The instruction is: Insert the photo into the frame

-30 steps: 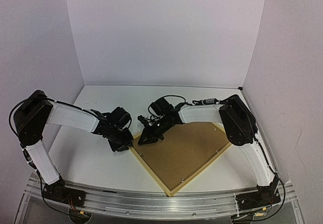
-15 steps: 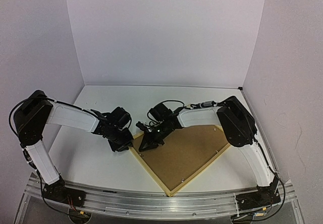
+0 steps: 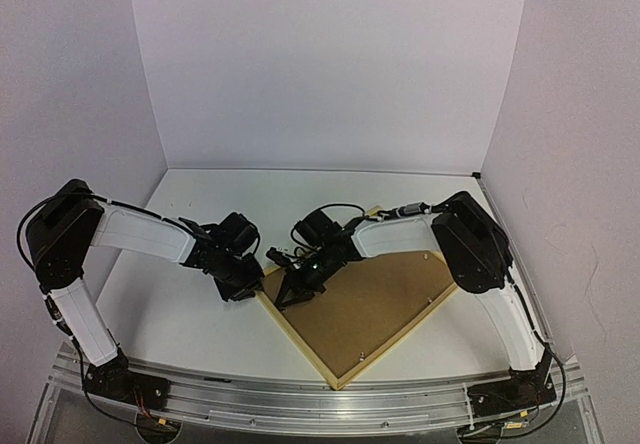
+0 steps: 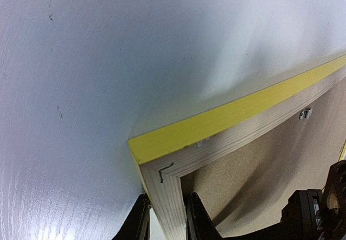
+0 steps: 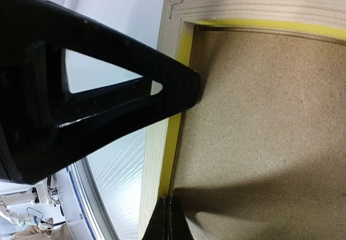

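Face-down frame (image 3: 300, 342), mid-picture, was gripped at its left corner by the left gripper (image 4: 167, 217); the right gripper (image 3: 290, 289) was clenched empty over the backing board (image 3: 370, 299). The photo was unseen. The board could be jammed by uneven pressing.

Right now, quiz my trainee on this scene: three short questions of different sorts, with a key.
1. True or false: the frame lies on the table with its back side up.
2. What does the left gripper clamp? A) the frame's corner B) a cable C) nothing
3. Fill in: the right gripper has its jaws ____.

Key: 1 true; 2 A; 3 shut.
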Available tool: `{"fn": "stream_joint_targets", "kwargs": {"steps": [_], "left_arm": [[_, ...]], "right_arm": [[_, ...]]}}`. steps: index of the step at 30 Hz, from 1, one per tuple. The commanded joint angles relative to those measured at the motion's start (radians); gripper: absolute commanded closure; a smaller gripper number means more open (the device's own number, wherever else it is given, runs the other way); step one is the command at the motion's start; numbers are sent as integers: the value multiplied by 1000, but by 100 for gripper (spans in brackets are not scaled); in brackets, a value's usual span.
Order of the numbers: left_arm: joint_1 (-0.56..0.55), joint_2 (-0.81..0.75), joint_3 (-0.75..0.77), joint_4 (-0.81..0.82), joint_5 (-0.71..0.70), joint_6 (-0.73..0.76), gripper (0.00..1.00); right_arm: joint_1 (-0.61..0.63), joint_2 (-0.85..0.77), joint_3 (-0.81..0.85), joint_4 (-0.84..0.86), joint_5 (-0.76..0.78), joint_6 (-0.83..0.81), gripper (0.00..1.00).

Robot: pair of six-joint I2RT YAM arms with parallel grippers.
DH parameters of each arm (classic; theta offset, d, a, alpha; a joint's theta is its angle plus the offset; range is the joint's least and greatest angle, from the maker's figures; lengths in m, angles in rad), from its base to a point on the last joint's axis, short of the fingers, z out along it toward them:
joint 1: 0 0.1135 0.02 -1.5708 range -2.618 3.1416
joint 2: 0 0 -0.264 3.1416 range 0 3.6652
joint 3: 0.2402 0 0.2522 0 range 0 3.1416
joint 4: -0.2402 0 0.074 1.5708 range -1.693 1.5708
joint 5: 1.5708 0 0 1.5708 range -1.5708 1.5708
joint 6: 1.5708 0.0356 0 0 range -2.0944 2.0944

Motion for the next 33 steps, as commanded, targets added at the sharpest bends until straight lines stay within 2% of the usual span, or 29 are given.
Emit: {"fn": "stream_joint_targets", "kwargs": {"steps": [1, 11, 16, 20, 22, 25, 27, 30, 33], "left_arm": [[-9, 34, -40, -58, 30, 53, 96], [-10, 35, -35, -61, 29, 65, 96], [-8, 33, -35, -64, 24, 74, 96], [-9, 23, -42, -61, 21, 74, 96], [-9, 14, -50, -58, 17, 71, 96], [-9, -6, -66, -57, 8, 61, 96], [-9, -24, -86, -49, 3, 54, 95], [-9, -66, -123, -24, -4, 48, 93], [-9, -108, -153, 10, -6, 58, 88]], "right_arm": [[52, 42, -72, -214, -32, -46, 100], [75, 96, -41, -286, -138, -200, 100], [92, 129, 13, -451, -140, -405, 100], [96, 165, 61, -510, -184, -464, 100], [97, 167, 83, -509, -133, -434, 100], [94, 127, 163, -491, 41, -341, 99], [82, 82, 243, -482, 113, -273, 92], [62, -4, 351, -463, 251, -155, 68], [49, -120, 360, -430, 475, -49, 51]]}}
